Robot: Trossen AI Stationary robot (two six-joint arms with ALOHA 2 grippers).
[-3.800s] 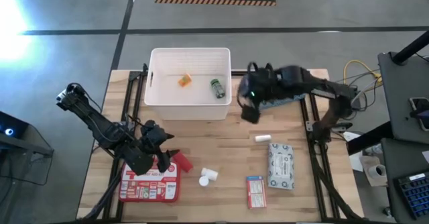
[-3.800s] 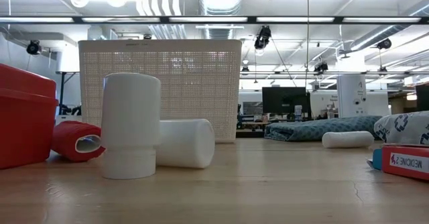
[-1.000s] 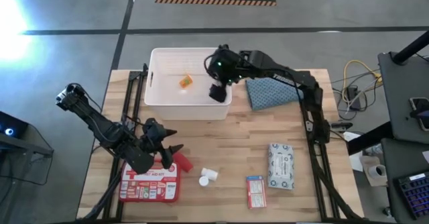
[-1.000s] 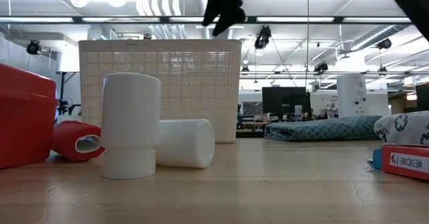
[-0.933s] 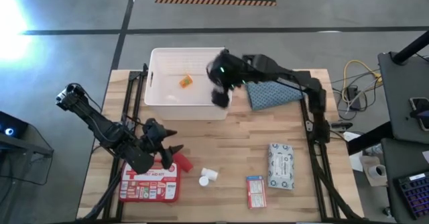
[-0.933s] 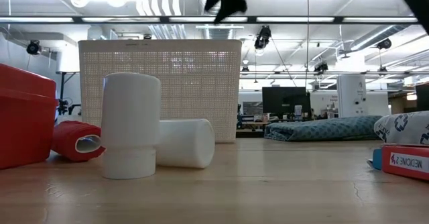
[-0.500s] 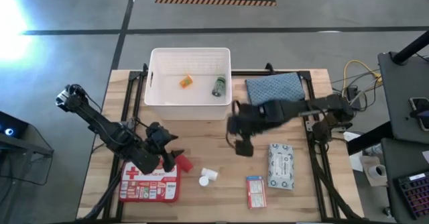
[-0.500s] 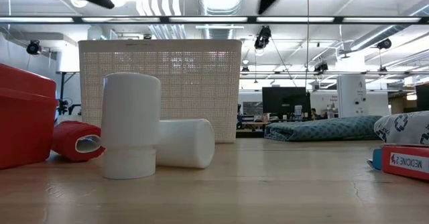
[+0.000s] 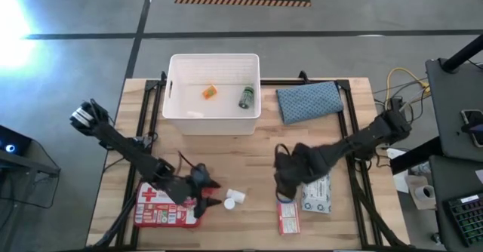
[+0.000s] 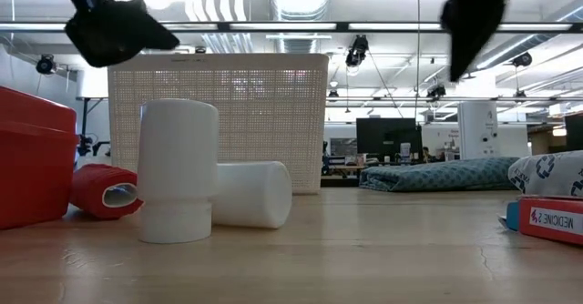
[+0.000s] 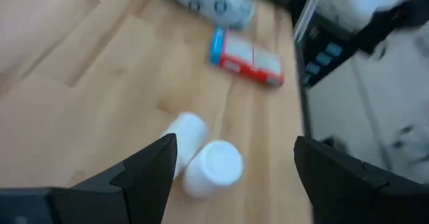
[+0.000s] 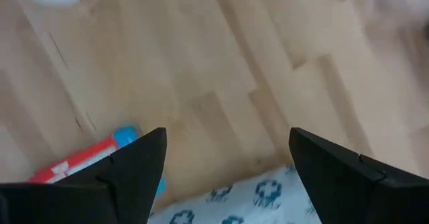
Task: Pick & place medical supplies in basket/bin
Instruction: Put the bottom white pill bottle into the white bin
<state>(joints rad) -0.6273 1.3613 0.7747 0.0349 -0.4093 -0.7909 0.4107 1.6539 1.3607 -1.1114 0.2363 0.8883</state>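
I am holding my left gripper [image 9: 205, 182] well above the near left part of the table [image 9: 249, 150], its fingers [image 11: 144, 174] spread wide with nothing between them, well above the red roll [image 10: 105, 192] and right beside the red first-aid case [image 9: 162, 205], which is lying flat at the table's near left corner. Through my left wrist camera I am looking past those open fingers at the two white bottles [image 11: 201, 158], one upright and one lying on its side, touching each other on the wood. Farther back, the white bin [image 9: 214, 93] is standing at the far edge, and inside it an orange vial [image 9: 208, 92] and a green-capped bottle [image 9: 245, 97] are resting on the floor of the bin, apart from each other. To the right of the bin the blue-grey cloth pouch [image 9: 309, 100] is lying flat. I am hanging my right gripper [image 9: 287, 178] over the near right area, fingers [image 12: 131, 167] also wide apart and empty, directly above the small red-white box [image 9: 286, 216] and just beside the grey wipes pack [image 9: 317, 193], which is partly hidden under my arm. Both of those are lying flat on the wood, close together, well apart from the bin.
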